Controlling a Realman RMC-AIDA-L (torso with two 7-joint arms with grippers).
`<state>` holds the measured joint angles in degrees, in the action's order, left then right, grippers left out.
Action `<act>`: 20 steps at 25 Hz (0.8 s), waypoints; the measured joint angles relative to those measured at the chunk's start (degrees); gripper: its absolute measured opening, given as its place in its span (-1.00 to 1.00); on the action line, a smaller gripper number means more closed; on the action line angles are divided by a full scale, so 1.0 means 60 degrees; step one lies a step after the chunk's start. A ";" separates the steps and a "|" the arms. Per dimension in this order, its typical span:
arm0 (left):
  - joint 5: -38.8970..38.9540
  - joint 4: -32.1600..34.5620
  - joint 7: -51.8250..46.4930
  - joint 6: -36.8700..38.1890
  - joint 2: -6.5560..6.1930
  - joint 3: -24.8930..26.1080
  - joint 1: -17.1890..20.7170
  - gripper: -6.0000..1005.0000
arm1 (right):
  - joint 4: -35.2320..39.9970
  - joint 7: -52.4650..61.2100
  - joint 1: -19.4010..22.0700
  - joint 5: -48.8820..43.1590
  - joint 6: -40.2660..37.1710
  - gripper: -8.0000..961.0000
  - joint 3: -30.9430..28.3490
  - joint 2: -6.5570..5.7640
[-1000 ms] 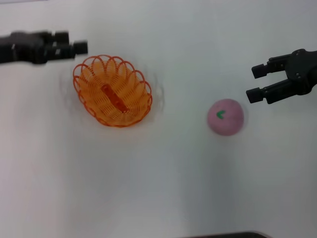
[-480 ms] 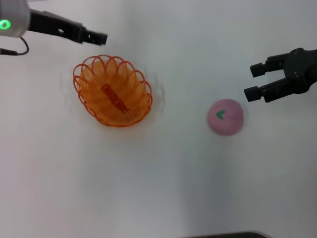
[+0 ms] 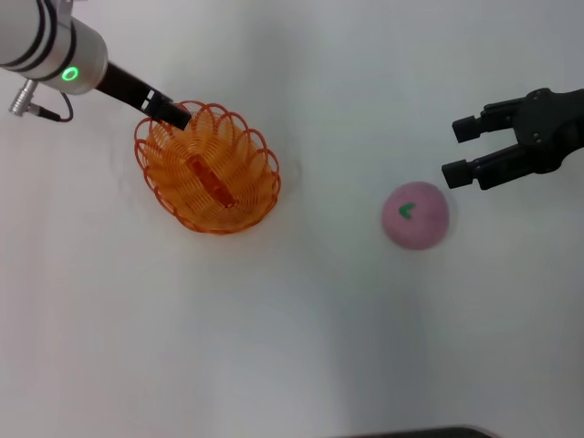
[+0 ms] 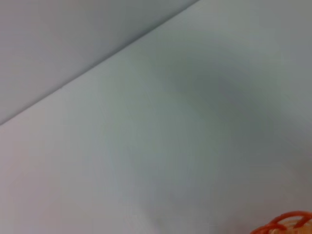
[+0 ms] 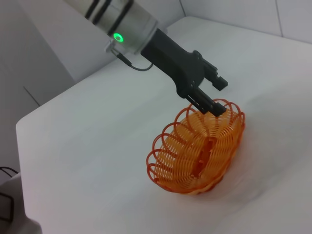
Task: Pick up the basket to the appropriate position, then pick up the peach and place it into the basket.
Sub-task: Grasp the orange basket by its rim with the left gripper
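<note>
The orange wire basket point(image 3: 208, 169) sits on the white table, left of centre, and also shows in the right wrist view point(image 5: 200, 151). My left gripper point(image 3: 175, 115) is at the basket's far-left rim. In the right wrist view it point(image 5: 222, 97) is open, with one finger point(image 5: 210, 104) over the rim and the other just outside. A sliver of the rim point(image 4: 285, 225) shows in the left wrist view. The pink peach point(image 3: 415, 215) with its green leaf mark lies to the right. My right gripper point(image 3: 456, 151) is open and empty, just beyond and right of the peach.
The white table point(image 3: 301, 328) carries nothing else. A dark edge point(image 3: 420, 432) shows at the table's near side. In the right wrist view the table's far edge and corner point(image 5: 29, 122) lie beyond the basket.
My left arm has swung in from the far left and lowered its gripper onto the basket's far-left rim. My right gripper has drifted slightly left. Basket and peach have not moved.
</note>
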<state>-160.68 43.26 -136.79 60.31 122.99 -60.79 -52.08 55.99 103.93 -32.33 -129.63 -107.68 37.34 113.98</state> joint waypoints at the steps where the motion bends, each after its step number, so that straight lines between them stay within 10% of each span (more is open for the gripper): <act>1: -0.0164 -0.0071 -0.0005 -0.0045 0.0032 -0.0002 -0.0023 0.56 | 0.0000 0.0000 -0.0001 0.0000 0.0016 0.95 0.0013 0.0000; 11: -0.0473 -0.0192 0.0024 -0.0011 0.0122 -0.0077 0.0092 0.55 | 0.0000 0.0020 -0.0003 0.0000 0.0160 0.94 0.0095 0.0031; 13: -0.0450 -0.0149 0.0035 0.0009 0.0125 -0.0082 0.0108 0.11 | -0.0001 0.0020 -0.0002 0.0000 0.0163 0.94 0.0095 0.0031; 20: -0.0272 0.0162 0.0027 0.0128 0.0140 0.0009 0.0219 -0.41 | -0.0008 0.0002 -0.0002 0.0000 0.0227 0.94 0.0092 0.0045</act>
<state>-162.31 44.23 -136.63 61.08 123.83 -60.73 -50.77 55.94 103.94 -32.35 -129.64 -106.33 37.89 114.26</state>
